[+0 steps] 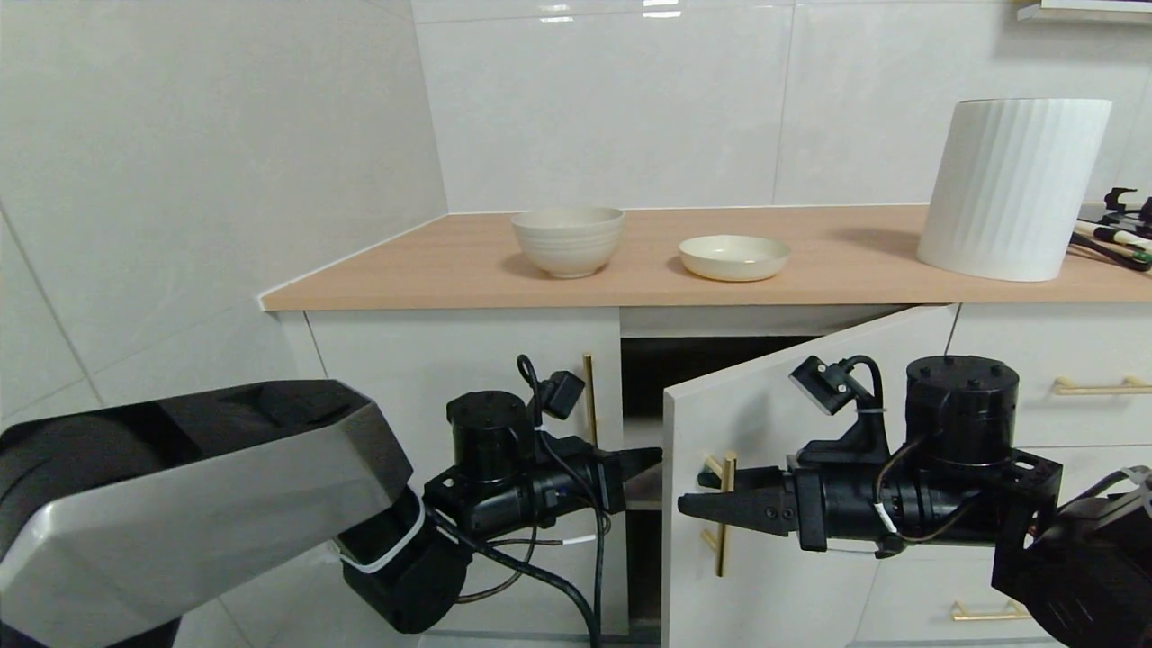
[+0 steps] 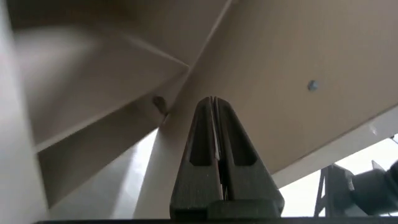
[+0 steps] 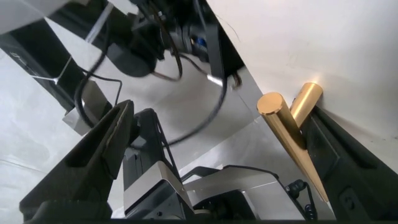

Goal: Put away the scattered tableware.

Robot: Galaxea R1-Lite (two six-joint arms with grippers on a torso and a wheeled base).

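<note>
1. You are looking at a wooden countertop [image 1: 846, 261] running across the middle of the head view, with white cabinets [image 1: 450, 360] sitting below it.
2. The cabinet door [image 1: 765, 396] is hanging partly open at lower centre, leaving a dark gap to its left.
3. A white ribbed container [image 1: 1017, 189] is standing upright on the counter at the upper right.
4. Your right gripper [image 1: 688, 504] is sitting at lower right, level with the gold handle [image 1: 723, 513]. Its fingers [image 3: 102, 152] are spreading wide, and the handle is lying between them, close against one.
5. Your left gripper [image 1: 646, 461] is pointing into the gap at lower centre, its fingers [image 2: 199, 143] pressing tightly together on nothing.
6. The bowl [image 1: 568, 239] is sitting upright on the counter, left of centre.
7. The shallow dish [image 1: 734, 256] is resting near the bowl's right, not touching it.
8. The gold handle is standing vertical on the door's front, near its left edge.
</note>
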